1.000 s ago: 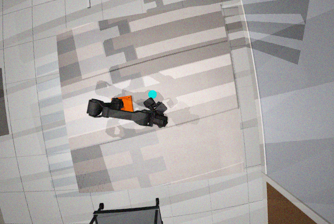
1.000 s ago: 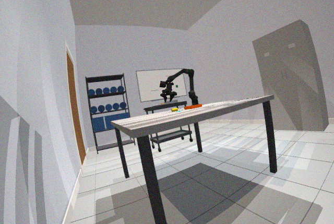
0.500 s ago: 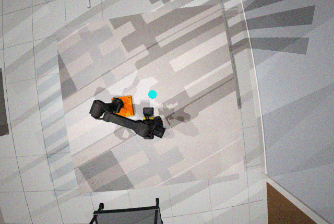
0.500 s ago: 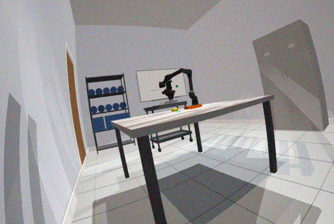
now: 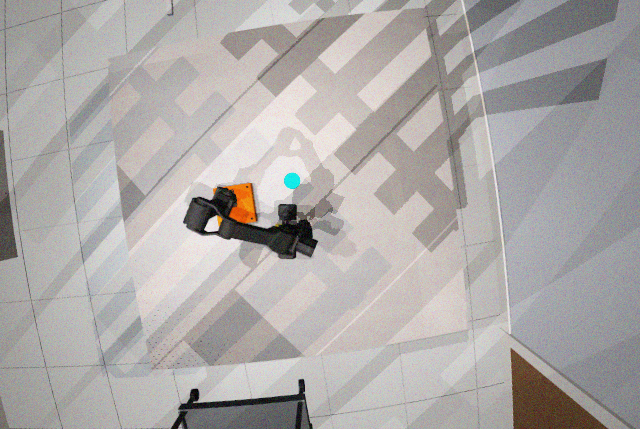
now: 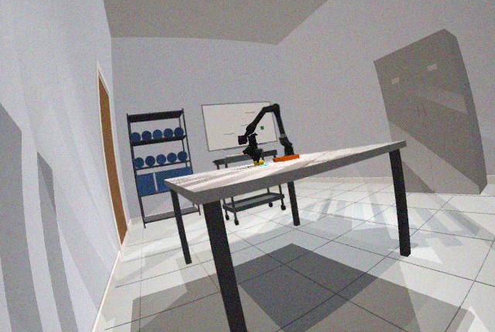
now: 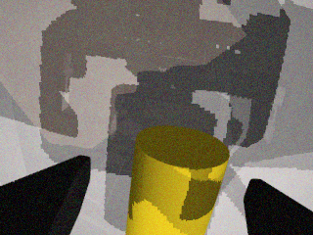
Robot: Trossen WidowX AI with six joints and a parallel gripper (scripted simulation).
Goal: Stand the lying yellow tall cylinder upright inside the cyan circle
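Note:
The yellow tall cylinder (image 6: 260,162) (image 7: 171,196) lies on its side on the table. In the wrist view one round end faces up the picture and its other end is cut off by the bottom edge. In the top view the arm hides nearly all of it. My gripper (image 6: 257,159) (image 7: 170,180) is open and low at the table, its black fingers on either side of the cylinder with a gap on both sides. The cyan circle (image 5: 292,180) (image 6: 264,165) is flat on the table, a short way from the cylinder and above the gripper in the top view; nothing stands on it.
An orange block (image 5: 246,204) (image 6: 286,158) lies beside the arm's base, left of the gripper in the top view. The arm (image 5: 250,233) (image 6: 261,114) reaches over from the base. A wheeled cart (image 5: 242,416) and a shelf rack (image 6: 159,140) stand away from the table.

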